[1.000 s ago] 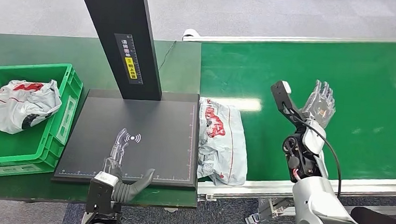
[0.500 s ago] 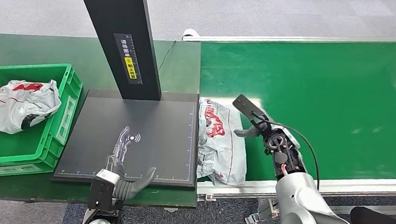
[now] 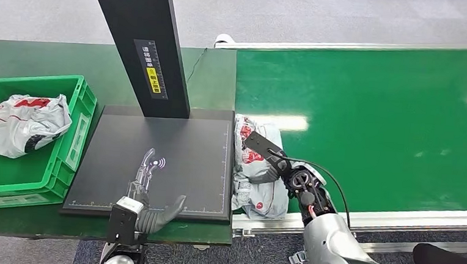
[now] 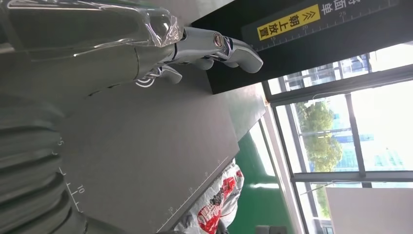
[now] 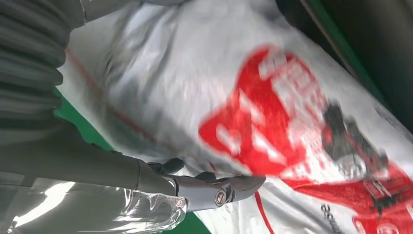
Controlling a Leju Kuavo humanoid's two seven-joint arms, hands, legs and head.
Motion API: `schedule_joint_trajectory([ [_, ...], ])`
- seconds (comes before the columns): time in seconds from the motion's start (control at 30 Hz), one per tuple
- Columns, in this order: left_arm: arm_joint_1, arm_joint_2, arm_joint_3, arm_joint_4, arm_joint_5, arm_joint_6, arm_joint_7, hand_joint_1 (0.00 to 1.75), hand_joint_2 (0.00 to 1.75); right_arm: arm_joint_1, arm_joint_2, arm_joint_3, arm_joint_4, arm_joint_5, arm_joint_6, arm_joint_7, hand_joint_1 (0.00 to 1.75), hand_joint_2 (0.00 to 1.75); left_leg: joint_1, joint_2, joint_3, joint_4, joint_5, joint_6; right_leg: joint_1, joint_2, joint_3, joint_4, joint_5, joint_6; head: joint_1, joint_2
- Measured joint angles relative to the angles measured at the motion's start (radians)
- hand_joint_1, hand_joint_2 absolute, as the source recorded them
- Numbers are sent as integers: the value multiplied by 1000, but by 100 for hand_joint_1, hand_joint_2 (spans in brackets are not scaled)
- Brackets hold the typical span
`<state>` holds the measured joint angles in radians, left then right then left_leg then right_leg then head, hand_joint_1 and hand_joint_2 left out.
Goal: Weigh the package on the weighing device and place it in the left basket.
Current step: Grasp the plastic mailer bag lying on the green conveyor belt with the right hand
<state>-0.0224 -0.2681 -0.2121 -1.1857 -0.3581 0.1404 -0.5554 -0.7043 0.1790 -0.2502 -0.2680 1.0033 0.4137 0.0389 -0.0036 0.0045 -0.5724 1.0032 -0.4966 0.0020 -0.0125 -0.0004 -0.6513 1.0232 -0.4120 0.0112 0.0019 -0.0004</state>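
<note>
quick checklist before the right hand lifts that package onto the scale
1. Right hand on the package: ok, it lies over the bag.
2. Fingers closed firmly on the bag: cannot tell, the bag is blurred in the right wrist view.
3. Scale platform free for the package: not ok, left hand hovers open above its near edge.
4. Package on conveyor belt, beside the scale: ok.
5. Green basket has room: ok, one bag inside.

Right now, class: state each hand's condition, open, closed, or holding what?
Left hand: open, fingers spread above the weighing device, holding nothing.
Right hand: on the package; a closed grip cannot be told.
</note>
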Motion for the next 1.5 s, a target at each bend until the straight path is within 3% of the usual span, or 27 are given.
schedule_joint_trajectory([
  [0.17,-8,0,-4,4,1,0,7,0,175,6,8,35,1,19,6,41,0,175,0,0,2,0,0,0,0,0,2,0,0,0,0,0],
  [0.8,-13,0,-7,6,1,0,9,0,175,8,14,65,3,23,14,51,0,175,0,0,3,0,0,0,0,0,2,0,0,0,0,0],
  [0.93,-13,-1,-7,6,0,0,16,0,175,5,16,79,3,54,25,79,172,175,0,0,3,0,0,0,0,0,3,0,0,0,0,0],
  [1.17,-12,-3,-11,3,-3,2,28,0,175,-15,21,128,4,98,32,106,175,175,0,0,4,0,0,0,0,0,4,0,0,0,0,0],
  [1.5,-10,-3,-17,-6,0,5,33,0,175,-27,22,147,4,85,-39,78,175,175,0,0,2,0,0,0,0,0,3,0,0,0,0,0],
])
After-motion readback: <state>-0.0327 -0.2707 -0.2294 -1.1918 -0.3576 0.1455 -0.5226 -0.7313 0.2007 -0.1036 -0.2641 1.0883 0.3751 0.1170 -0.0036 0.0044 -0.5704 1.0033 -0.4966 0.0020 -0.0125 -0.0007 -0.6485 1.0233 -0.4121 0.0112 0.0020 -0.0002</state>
